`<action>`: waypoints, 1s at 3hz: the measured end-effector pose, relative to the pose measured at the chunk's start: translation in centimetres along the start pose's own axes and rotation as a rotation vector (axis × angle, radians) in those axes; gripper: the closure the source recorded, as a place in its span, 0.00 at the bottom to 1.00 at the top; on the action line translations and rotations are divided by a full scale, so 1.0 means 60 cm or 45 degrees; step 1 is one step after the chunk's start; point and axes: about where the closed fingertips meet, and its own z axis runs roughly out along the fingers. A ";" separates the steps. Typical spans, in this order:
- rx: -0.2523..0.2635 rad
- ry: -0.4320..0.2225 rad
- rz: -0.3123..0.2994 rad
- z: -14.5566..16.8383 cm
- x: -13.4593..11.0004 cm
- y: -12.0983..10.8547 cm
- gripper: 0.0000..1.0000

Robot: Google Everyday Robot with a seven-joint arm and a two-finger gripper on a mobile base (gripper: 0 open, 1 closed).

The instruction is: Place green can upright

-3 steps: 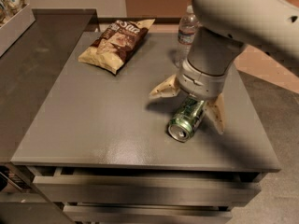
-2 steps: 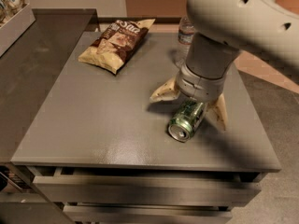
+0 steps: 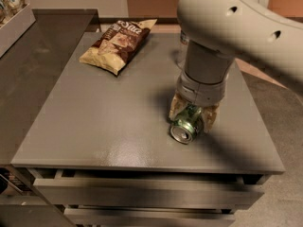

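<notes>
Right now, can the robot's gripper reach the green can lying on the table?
Looks like yes: the gripper sits right over the green can, fingers against both its sides; nothing lies between.

End effector (image 3: 192,120) around can (image 3: 185,127) on table (image 3: 104,119)

We have a single view. We look down steeply from above and in front of the grey table (image 3: 94,126), facing its far edge. Its near edge and the drawer fronts (image 3: 142,193) below it lie along the bottom of the picture. We stand close: the table top fills most of the width, with only a strip of darker counter (image 3: 28,70) at the left and floor (image 3: 286,126) at the right. The arm (image 3: 227,27) enters from the upper right, close to the lens, and hides the far right of the table. The gripper (image 3: 191,122) sits right of centre, towards the near edge, its fingers closed against the green can (image 3: 185,127).
</notes>
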 end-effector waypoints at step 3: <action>0.020 -0.085 0.344 -0.055 0.014 -0.045 1.00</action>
